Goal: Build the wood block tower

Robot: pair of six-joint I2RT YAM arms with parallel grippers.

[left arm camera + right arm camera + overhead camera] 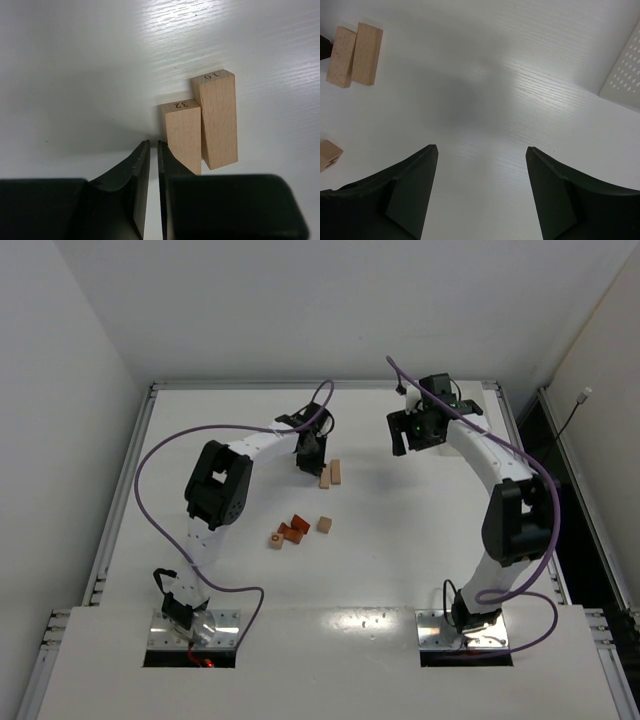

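Pale beech-coloured wood makes up what exists of the tower so far: the bar marked 32 (181, 132) and the bar marked 10 (218, 120) lie flat on the white table (240, 430), long sides touching. Their ends are slightly offset. They read as a first layer. Nothing is stacked on them, so the build looks barely begun.

The left gripper (153, 145) sits low at about 10 o'clock of this pair in the top view. Its jaws are drawn almost together, with only a thin slit between them and nothing in it. In the wrist view one fingertip is just beside the near end of the bar marked 32. Whether it actually touches the wood cannot be told.

The rest of the stock lies loose at 6 o'clock of the pair, well apart from it. There are the reddish blocks (295, 529), a pale cube (324, 524) at their 3 o'clock, and a small pale block (276, 539) at their 8 o'clock. All of these have yet to go up.

The right gripper (412, 432) hangs at 2 o'clock of the bars, well clear of them. Its jaws are spread wide over bare table and hold nothing.

Judging by this layout, one layer is set and every upper course remains. The likely next need is a piece from the loose group.
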